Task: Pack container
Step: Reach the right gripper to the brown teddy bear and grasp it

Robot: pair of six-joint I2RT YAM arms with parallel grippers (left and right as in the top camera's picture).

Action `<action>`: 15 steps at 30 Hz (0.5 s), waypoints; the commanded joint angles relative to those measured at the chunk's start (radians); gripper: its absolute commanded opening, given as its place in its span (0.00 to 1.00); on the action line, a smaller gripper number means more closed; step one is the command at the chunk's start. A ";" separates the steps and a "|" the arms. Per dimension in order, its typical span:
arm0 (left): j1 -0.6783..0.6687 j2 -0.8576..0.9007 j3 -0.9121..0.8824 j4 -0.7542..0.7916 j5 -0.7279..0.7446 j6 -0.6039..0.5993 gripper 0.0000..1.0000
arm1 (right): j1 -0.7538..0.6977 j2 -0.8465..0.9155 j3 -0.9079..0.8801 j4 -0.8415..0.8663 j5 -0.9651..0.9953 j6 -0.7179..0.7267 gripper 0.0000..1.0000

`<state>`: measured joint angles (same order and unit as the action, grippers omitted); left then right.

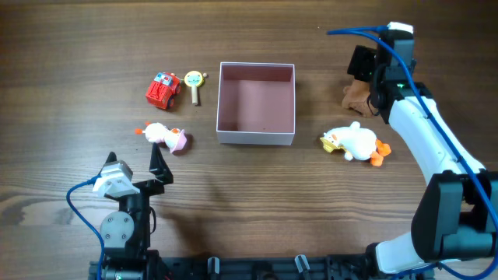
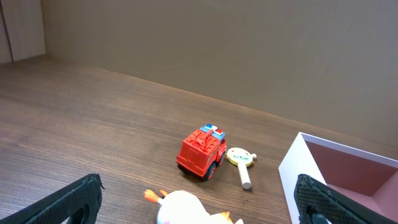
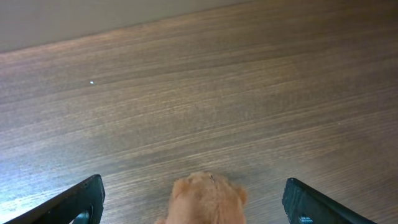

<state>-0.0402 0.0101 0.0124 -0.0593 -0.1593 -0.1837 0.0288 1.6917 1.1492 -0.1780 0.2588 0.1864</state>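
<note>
Matt container point(image 1: 257, 138), wood-grain table point(image 1: 311, 210)

The container point(image 1: 255, 138) is a square, shallow box with thin white walls and a dusty-pink inside, open at the top. In the overhead view it stands flat on the wooden counter point(image 1: 311, 218), at the centre of the frame's upper half, its sides roughly square with the frame edges. Its pink floor shows bare from wall to wall. In the left wrist view it point(image 2: 292, 162) fills the lower right corner, one white corner facing the camera, cut off by the frame edge.
</note>
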 commanded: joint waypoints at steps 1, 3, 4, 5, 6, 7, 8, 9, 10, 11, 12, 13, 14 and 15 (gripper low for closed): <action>-0.003 -0.003 -0.007 0.003 0.013 0.019 1.00 | 0.005 0.021 0.029 -0.020 -0.031 0.001 0.92; -0.003 -0.003 -0.007 0.003 0.013 0.019 1.00 | 0.005 0.033 0.029 -0.021 -0.037 -0.001 0.95; -0.003 -0.003 -0.007 0.003 0.013 0.019 1.00 | 0.004 0.043 0.029 -0.027 -0.036 -0.003 0.95; -0.003 -0.003 -0.007 0.003 0.013 0.019 1.00 | 0.001 0.055 0.029 -0.034 -0.036 -0.003 0.95; -0.003 -0.003 -0.007 0.003 0.013 0.019 1.00 | -0.005 0.076 0.029 -0.046 -0.047 0.001 0.95; -0.003 -0.003 -0.007 0.003 0.013 0.019 1.00 | -0.014 0.098 0.029 -0.048 -0.066 0.000 0.95; -0.003 -0.003 -0.007 0.003 0.013 0.019 1.00 | -0.018 0.119 0.029 -0.049 -0.077 0.000 0.95; -0.003 -0.003 -0.007 0.003 0.013 0.019 1.00 | -0.018 0.138 0.029 -0.049 -0.076 -0.001 0.95; -0.003 -0.003 -0.007 0.003 0.013 0.020 1.00 | -0.018 0.153 0.029 -0.047 -0.076 -0.003 0.95; -0.003 -0.003 -0.007 0.003 0.013 0.019 1.00 | -0.018 0.161 0.029 -0.047 -0.070 -0.003 0.94; -0.003 -0.003 -0.007 0.003 0.013 0.019 1.00 | -0.018 0.165 0.029 -0.048 -0.068 -0.003 0.92; -0.003 -0.003 -0.007 0.003 0.013 0.019 1.00 | -0.018 0.166 0.029 -0.050 -0.068 -0.003 0.89; -0.003 -0.003 -0.007 0.003 0.013 0.019 1.00 | -0.018 0.166 0.029 -0.050 -0.068 -0.003 0.87; -0.003 -0.003 -0.007 0.003 0.013 0.019 1.00 | -0.018 0.166 0.029 -0.050 -0.069 -0.003 0.86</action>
<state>-0.0402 0.0101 0.0124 -0.0593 -0.1593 -0.1841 0.0139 1.8477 1.1549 -0.2291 0.2031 0.1860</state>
